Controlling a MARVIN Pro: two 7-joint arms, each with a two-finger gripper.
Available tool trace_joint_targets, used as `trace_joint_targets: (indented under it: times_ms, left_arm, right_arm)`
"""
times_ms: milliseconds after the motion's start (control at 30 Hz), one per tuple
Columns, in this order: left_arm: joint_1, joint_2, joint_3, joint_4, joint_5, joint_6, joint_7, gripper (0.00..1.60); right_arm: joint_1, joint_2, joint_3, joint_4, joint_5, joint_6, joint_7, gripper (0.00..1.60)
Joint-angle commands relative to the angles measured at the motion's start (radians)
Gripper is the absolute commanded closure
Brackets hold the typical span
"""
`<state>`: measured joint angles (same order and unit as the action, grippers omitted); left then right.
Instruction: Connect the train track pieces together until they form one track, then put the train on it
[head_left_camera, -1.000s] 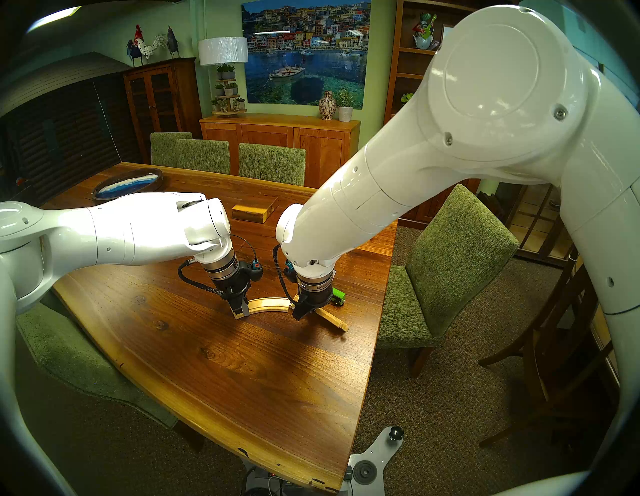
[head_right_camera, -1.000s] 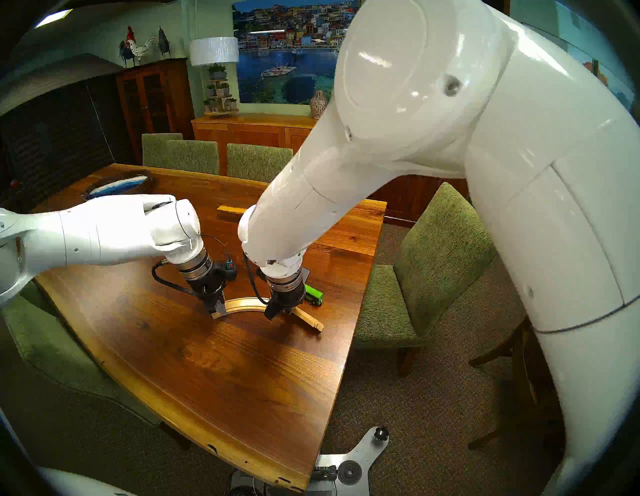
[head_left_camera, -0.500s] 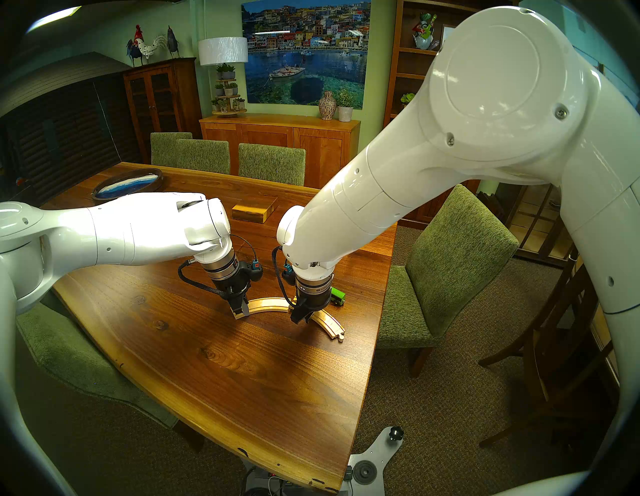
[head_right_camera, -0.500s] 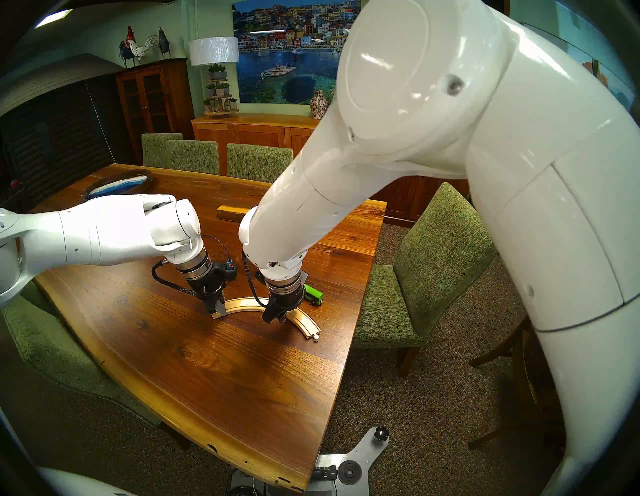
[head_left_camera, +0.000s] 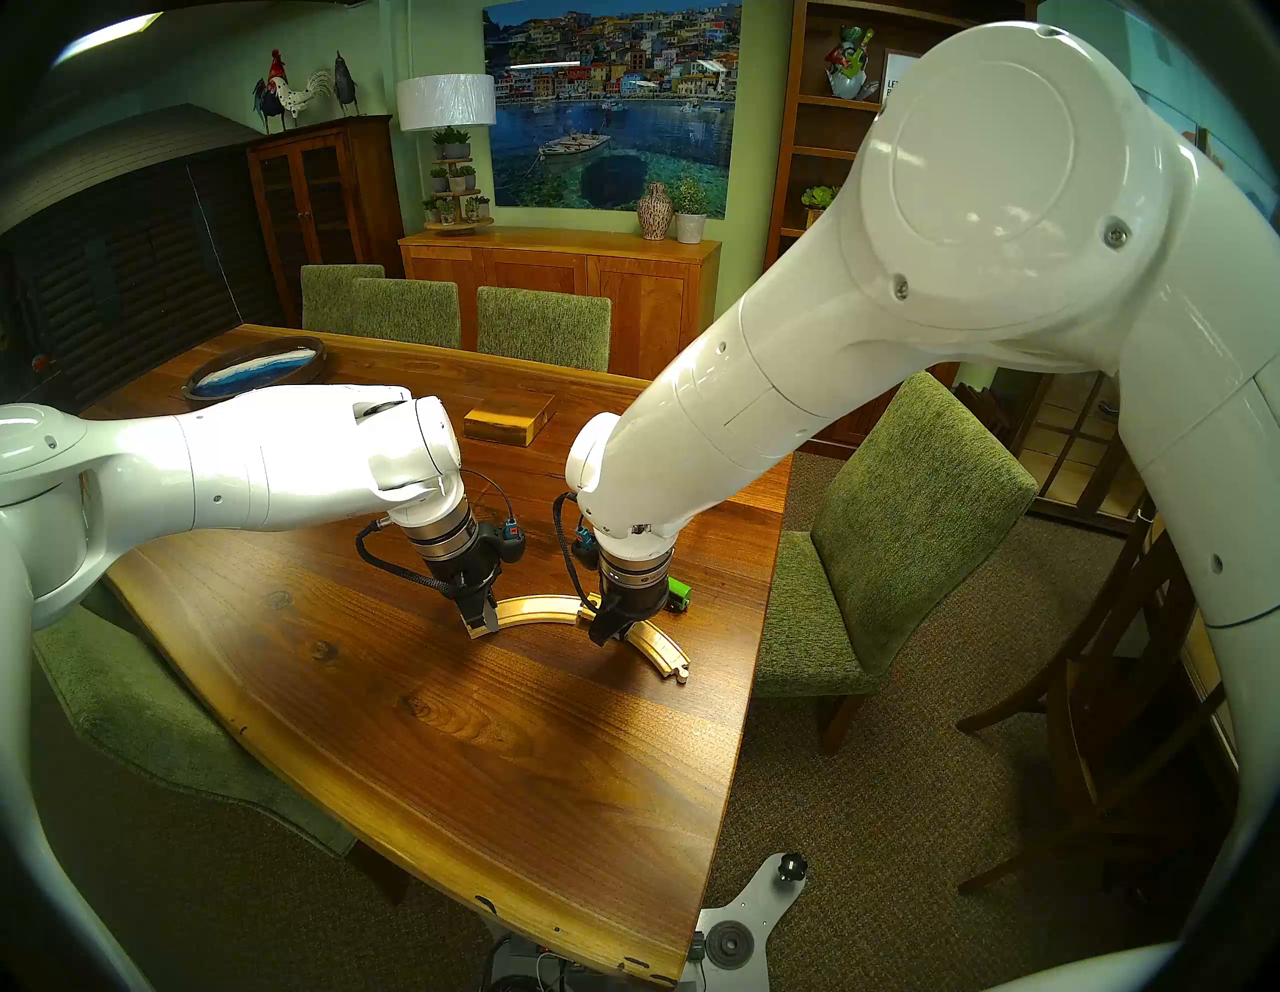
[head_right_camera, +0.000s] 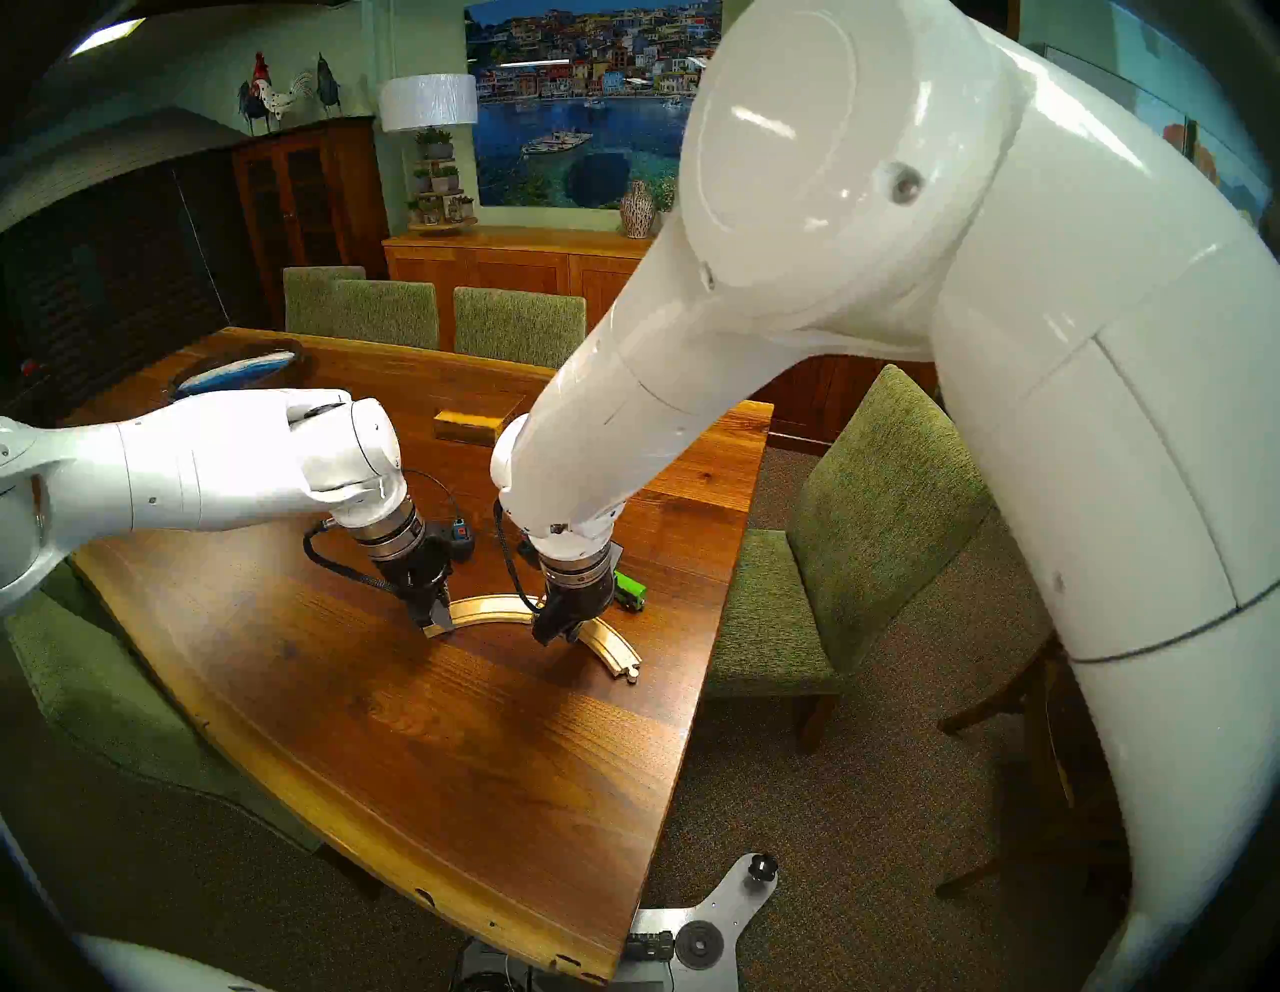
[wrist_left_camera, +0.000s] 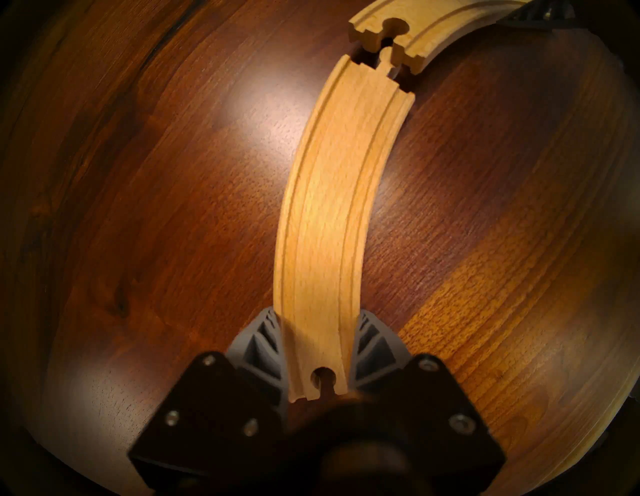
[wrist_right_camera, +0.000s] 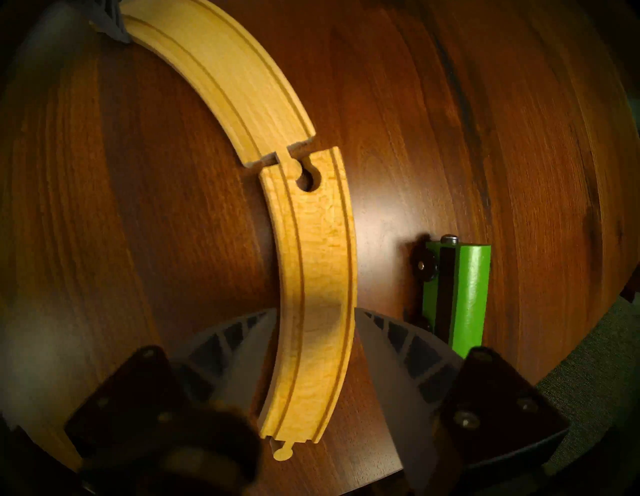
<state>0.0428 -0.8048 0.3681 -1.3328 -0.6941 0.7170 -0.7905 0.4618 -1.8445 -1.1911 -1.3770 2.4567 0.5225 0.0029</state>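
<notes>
Two pale grooved wooden track pieces lie on the table as one arc. My left gripper (head_left_camera: 485, 627) is shut on the socket end of the left piece (wrist_left_camera: 329, 207), its fingers (wrist_left_camera: 266, 332) pressed to both edges. That piece's peg meets the socket of the right piece (wrist_right_camera: 315, 277) off-centre, and the ends stand stepped sideways. My right gripper (head_left_camera: 609, 637) straddles the right piece near the joint, open, with table showing beside one finger (wrist_right_camera: 398, 346). The green train (wrist_right_camera: 467, 294) stands on the table just right of that piece, beyond the right gripper (head_left_camera: 679, 596).
A rectangular wooden box (head_left_camera: 509, 422) lies farther back on the table. An oval blue-and-white tray (head_left_camera: 256, 370) sits at the far left. The table's right edge (head_left_camera: 758, 623) runs close to the track's peg end, with a green chair (head_left_camera: 900, 519) beside it.
The right piece, tilted on its edge a second ago, now lies flat against the left piece. My right gripper has opened. The left arm has not moved.
</notes>
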Motion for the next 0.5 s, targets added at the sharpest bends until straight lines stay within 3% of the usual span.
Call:
trace_joint_targets:
  times_ms: [0, 467]
  left_arm:
    - [-0.017, 0.0, -0.013, -0.002, -0.002, -0.002, -0.001, 1.6]
    - [-0.017, 0.0, -0.014, -0.002, -0.001, -0.002, -0.002, 1.6]
  right_arm:
    - [0.012, 0.015, -0.004, 0.038, -0.017, 0.001, 0.029, 0.59]
    - [-0.029, 0.014, -0.034, 0.091, -0.035, -0.007, 0.089, 0.6]
